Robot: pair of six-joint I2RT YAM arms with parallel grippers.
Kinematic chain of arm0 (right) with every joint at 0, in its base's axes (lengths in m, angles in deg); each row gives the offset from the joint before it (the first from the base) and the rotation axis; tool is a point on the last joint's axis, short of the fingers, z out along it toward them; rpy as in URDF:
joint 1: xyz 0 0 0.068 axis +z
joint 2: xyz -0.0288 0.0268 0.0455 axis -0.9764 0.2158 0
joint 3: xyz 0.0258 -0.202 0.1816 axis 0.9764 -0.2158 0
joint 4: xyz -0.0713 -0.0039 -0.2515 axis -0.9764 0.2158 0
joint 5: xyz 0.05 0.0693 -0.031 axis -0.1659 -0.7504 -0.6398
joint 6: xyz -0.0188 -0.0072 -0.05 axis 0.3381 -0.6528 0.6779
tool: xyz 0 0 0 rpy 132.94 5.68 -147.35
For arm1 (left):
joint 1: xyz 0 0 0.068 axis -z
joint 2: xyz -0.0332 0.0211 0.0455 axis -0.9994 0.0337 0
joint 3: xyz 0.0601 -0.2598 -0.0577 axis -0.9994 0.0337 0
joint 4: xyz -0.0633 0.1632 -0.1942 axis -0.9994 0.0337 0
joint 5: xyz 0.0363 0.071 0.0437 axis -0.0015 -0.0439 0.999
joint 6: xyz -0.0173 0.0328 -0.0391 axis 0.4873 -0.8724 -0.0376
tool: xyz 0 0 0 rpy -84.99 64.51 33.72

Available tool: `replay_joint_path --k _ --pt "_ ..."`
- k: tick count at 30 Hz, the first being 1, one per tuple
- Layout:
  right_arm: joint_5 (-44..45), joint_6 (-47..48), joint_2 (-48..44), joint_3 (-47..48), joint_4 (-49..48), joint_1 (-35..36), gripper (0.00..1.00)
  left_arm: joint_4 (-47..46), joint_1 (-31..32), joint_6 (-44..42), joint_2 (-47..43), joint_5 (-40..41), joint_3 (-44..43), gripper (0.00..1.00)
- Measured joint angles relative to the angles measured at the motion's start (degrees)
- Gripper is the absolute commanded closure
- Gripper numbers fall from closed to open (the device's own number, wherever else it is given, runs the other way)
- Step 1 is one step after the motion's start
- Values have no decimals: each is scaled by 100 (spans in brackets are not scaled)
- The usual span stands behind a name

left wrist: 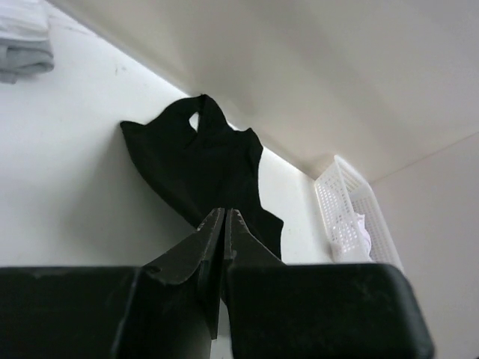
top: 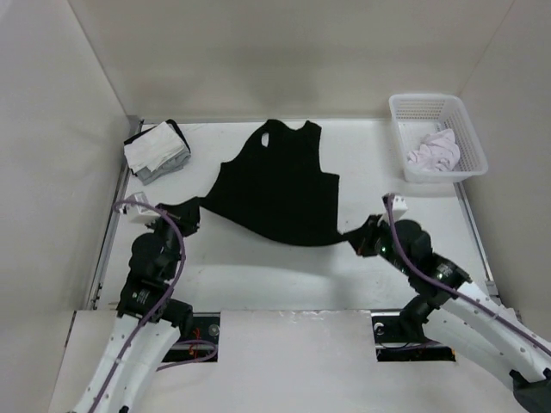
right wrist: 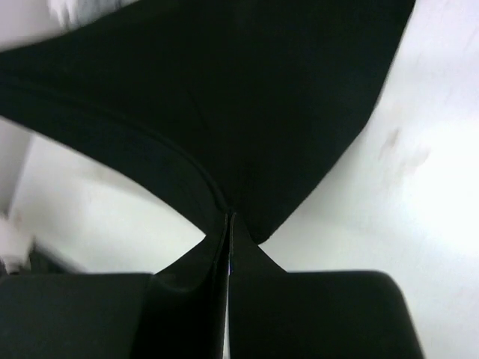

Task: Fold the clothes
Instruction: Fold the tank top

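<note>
Left gripper (top: pixel 183 215) pinched closed on near-left hem corner of black shirt (top: pixel 280 185). Right gripper (top: pixel 357 237) pinched closed on shirt's near-right corner. Shirt spread out, near side held up off table (top: pixel 258 275), neck at far end. Past shirt, cloth stack (top: pixel 157 151) far-left, basket (top: pixel 472 142) far-right, pale garment (top: pixel 433 152) inside.

white basket (top: pixel 426 110) far right, pale crumpled garment (top: pixel 435 153) inside; white-and-grey cloth stack (top: pixel 157 151) far left.

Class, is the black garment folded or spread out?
Spread out: the garment's near side is held up off the table, whole outline showing, near corners pulled outward.
</note>
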Motion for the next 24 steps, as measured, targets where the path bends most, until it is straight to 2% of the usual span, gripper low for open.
replay_joint_path --k 4,8,11,13,15,17,21,24 --pt "275 -721 -785 -1003 348 968 100 1198 133 223 -1224 101 190 99" --pt "715 -1425 -1248 -1220 756 2105 100 2424 177 476 -2140 286 212 99" --pt "1108 -1714 -1174 -1080 890 2828 99 2802 181 601 -2227 422 208 99" --pt "1270 -1694 -754 -793 916 2907 99 2828 168 645 -2015 487 208 99" --pt "1298 -1462 -136 -372 809 2603 99 2625 111 678 -1598 570 210 99" --pt "1191 -1126 514 74 520 1982 99 2157 13 691 -944 647 203 98" --pt "557 -498 1974 970 -374 267 99 868 -205 686 1034 719 -37 98" --pt "33 -249 3071 1707 -911 -728 99 -127 -350 680 2736 743 -610 98"
